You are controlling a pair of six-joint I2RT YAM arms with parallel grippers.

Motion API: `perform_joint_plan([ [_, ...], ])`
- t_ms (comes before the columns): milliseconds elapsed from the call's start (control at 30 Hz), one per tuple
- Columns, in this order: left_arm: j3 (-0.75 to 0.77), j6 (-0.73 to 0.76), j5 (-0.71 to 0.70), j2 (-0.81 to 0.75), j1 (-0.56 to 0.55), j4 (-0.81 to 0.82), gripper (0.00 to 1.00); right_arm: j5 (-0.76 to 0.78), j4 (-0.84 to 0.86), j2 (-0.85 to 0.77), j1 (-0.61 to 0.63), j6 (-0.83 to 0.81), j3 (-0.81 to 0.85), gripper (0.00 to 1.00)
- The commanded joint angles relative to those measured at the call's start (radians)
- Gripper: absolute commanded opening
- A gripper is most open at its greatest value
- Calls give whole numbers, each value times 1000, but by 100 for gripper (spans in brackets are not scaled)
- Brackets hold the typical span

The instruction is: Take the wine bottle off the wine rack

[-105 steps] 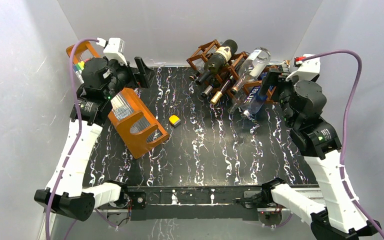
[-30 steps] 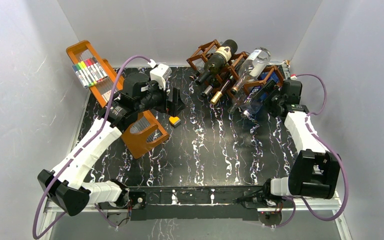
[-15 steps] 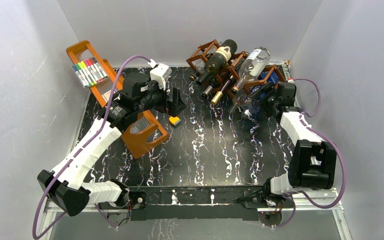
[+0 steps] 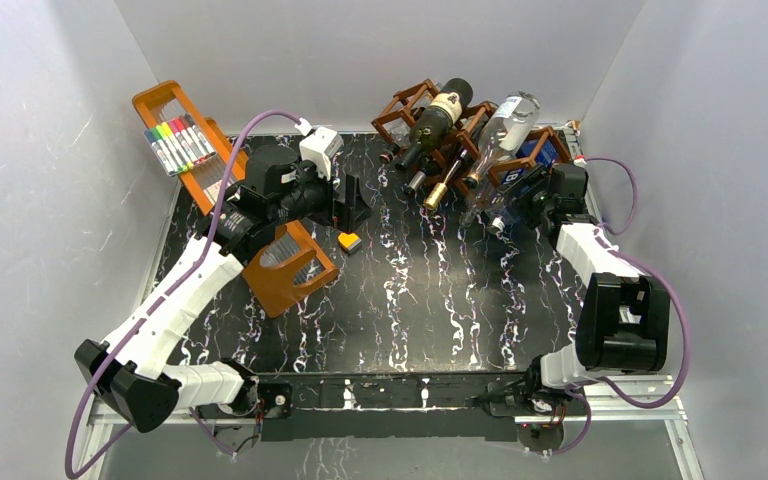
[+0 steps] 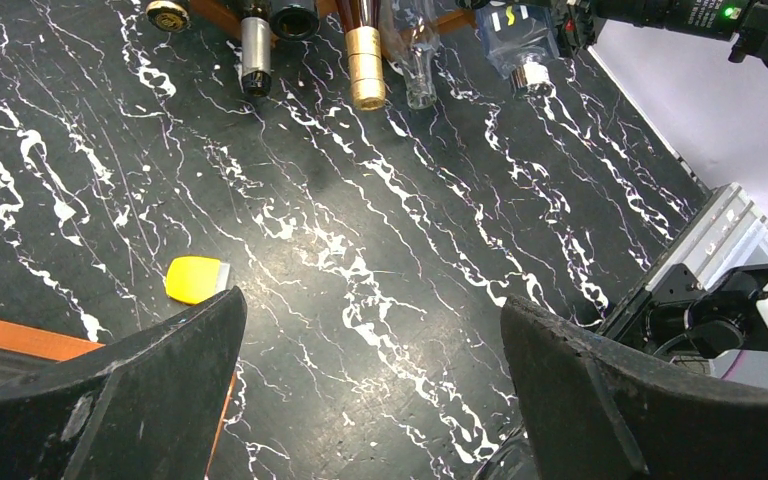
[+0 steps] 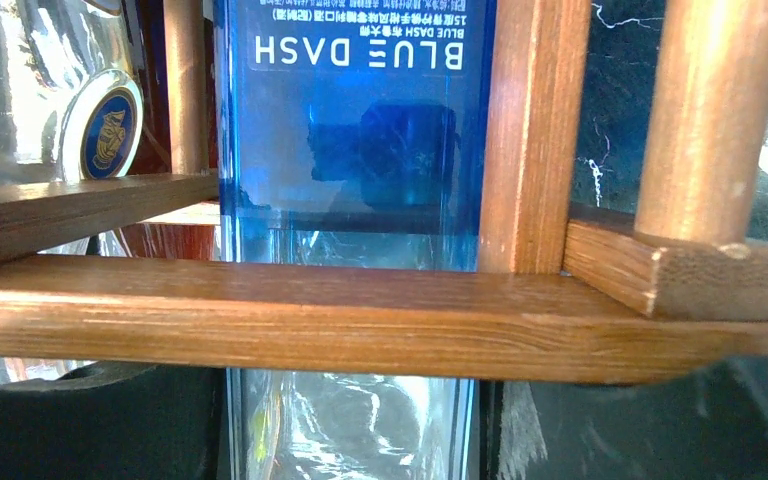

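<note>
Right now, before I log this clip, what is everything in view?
wine rack: one, reddish-brown wood, far side of the table
dark wine bottle: one, cream label, top of rack
clear bottle: one, colourless, upper right of rack
blue bottle: one, clear blue, rack's right end
gold-foil neck: one, gold, poking from a lower cell
silver-capped neck: one, silver, beside it
orange tray: one, orange, far left corner
markers: several, mixed colours, on that tray
orange holder: one, orange, left of table
yellow block: one, yellow, mid-table
table: one, black with white veins
left gripper: one, black, open above the block
right gripper: one, black, at the blue bottle, grip unclear
</note>
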Motion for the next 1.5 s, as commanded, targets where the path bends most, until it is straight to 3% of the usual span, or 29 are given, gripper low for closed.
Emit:
perform_joint_plan([
  [0,17,-23,20,-12,-2,13,98,14,51,-14,20,-20,-15,60],
  [433,18,-51,15,2,-2,33,98,-26,73,-90,60,-47,-48,31],
  [1033,-17,-89,34,44,-1,101,98,-143,64,-225,69,8,-111,1],
  [1467,-58,-92,49,37,-2,155,98,-232,35,-333,69,59,-140,0],
])
